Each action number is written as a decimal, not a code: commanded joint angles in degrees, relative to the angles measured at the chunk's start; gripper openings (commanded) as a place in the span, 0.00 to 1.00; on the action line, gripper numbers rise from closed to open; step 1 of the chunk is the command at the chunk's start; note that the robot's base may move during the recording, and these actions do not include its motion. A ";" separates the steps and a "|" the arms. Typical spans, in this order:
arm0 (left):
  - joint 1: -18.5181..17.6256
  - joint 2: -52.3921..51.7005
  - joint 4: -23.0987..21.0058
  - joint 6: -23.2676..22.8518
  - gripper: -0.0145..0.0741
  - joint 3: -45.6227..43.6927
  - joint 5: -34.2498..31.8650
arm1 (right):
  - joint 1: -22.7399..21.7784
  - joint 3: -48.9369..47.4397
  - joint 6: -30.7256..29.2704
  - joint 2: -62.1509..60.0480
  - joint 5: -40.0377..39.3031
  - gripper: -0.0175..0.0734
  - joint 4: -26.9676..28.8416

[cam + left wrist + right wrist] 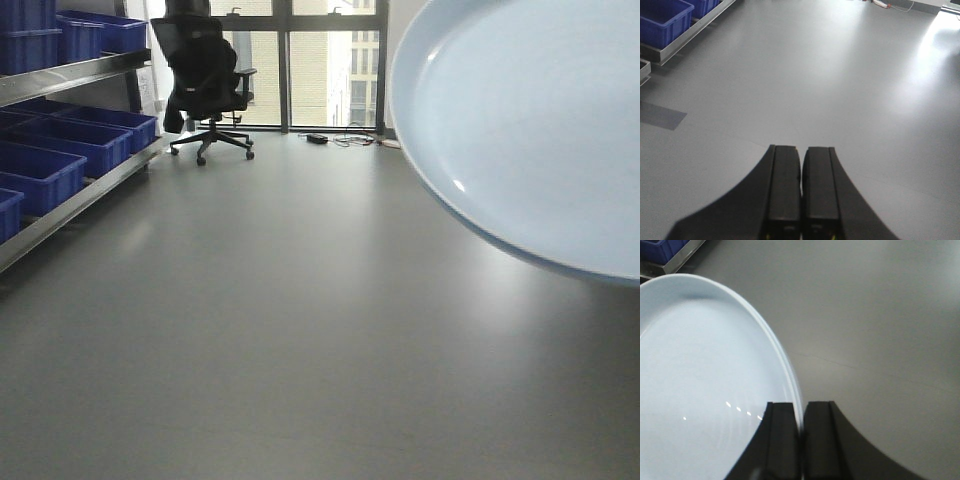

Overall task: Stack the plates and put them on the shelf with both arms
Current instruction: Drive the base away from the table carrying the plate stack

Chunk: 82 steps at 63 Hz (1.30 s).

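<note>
A pale bluish-white plate hangs tilted in the air at the right of the front view, close to the camera. In the right wrist view my right gripper is shut on the rim of this plate, which spreads out to the left of the fingers. My left gripper is shut with nothing between its fingers, above bare grey floor. The shelf with its steel rails runs along the left side and holds blue crates. Neither gripper shows in the front view.
A black office chair stands at the far end by the windows, with cables on the floor nearby. The shelf rail and a blue crate sit at my left wrist view's top left. A dark floor patch lies below them.
</note>
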 commanded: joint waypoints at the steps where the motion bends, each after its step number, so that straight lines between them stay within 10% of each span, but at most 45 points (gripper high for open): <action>1: -0.31 0.11 0.04 -0.44 0.27 -1.50 -4.67 | -0.31 -1.53 -0.37 -0.27 -5.15 0.25 0.21; 82: -0.31 0.11 0.04 -0.44 0.27 -1.50 -4.67 | -0.31 -1.53 -0.37 -0.27 -5.14 0.25 0.21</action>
